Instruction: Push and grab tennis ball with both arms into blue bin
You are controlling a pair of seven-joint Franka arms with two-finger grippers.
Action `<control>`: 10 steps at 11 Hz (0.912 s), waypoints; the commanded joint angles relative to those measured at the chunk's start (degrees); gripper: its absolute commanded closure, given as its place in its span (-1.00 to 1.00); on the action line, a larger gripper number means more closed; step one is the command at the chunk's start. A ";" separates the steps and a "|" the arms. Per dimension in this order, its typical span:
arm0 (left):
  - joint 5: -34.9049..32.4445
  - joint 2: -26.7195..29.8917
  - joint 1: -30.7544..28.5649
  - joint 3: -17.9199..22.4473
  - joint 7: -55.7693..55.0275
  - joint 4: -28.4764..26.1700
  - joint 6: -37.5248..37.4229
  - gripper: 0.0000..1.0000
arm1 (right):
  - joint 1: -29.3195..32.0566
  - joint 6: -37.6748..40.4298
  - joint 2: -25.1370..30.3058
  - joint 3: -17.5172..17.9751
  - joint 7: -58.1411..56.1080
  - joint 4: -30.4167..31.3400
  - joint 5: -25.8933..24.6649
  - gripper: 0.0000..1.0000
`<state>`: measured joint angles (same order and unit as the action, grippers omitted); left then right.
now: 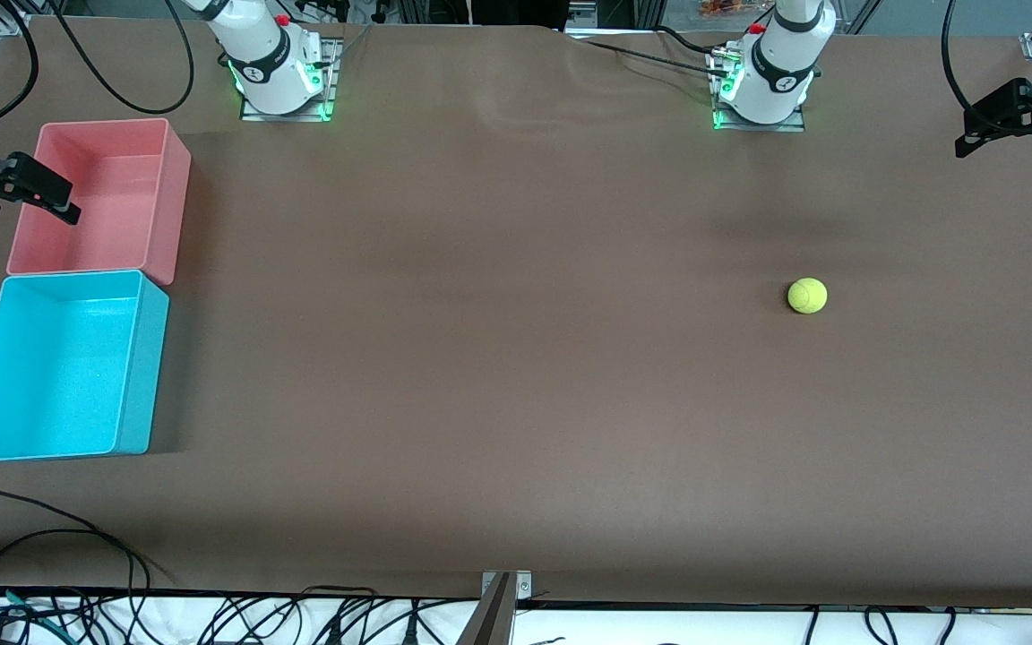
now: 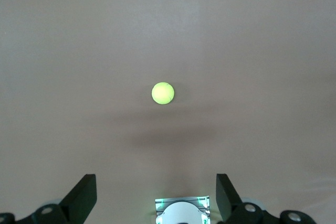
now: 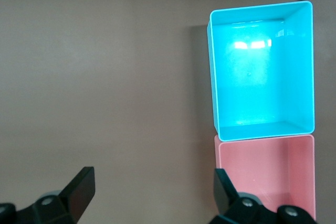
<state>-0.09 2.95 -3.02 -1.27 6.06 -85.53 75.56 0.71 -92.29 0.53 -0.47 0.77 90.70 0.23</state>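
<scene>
The tennis ball [image 1: 807, 296] lies alone on the brown table, toward the left arm's end and nearer the front camera than the left arm's base [image 1: 771, 76]. In the left wrist view the ball [image 2: 163, 93] sits well below my left gripper [image 2: 156, 195], which hangs high over the table, open and empty. The blue bin [image 1: 144, 376] stands empty at the right arm's end. My right gripper [image 3: 155, 192] is open and empty, high over the table beside the blue bin [image 3: 262, 77]. Both grippers show in the front view.
A pink bin [image 1: 167, 206] stands empty against the blue bin, farther from the front camera; it also shows in the right wrist view [image 3: 268, 171]. My black grippers [image 1: 14, 184] [image 1: 1018, 112] jut in at both table ends. Cables lie along the front edge [image 1: 50, 537].
</scene>
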 commanded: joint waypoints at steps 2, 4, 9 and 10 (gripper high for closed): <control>-0.61 -0.93 -0.24 -0.14 -0.17 2.12 -1.38 -1.00 | 0.34 1.06 -0.54 0.21 -1.03 -1.58 1.09 -1.00; -0.61 -0.93 -0.24 -0.14 -0.17 2.12 -1.38 -1.00 | 0.34 1.24 -0.53 0.12 -1.12 -1.58 1.09 -1.00; -0.52 -0.84 -0.06 -0.22 -0.17 2.12 -1.38 -1.00 | 0.34 1.50 -0.53 0.12 -1.12 -1.49 1.09 -1.00; -0.52 -0.93 -0.06 -0.31 -0.17 2.12 -1.38 -1.00 | 0.34 1.76 -0.53 0.12 -1.12 -1.58 1.09 -1.00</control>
<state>-0.09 2.95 -3.01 -1.20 6.06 -85.53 75.55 0.70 -92.11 0.51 -0.46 0.74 90.68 0.25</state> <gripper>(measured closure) 0.000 0.000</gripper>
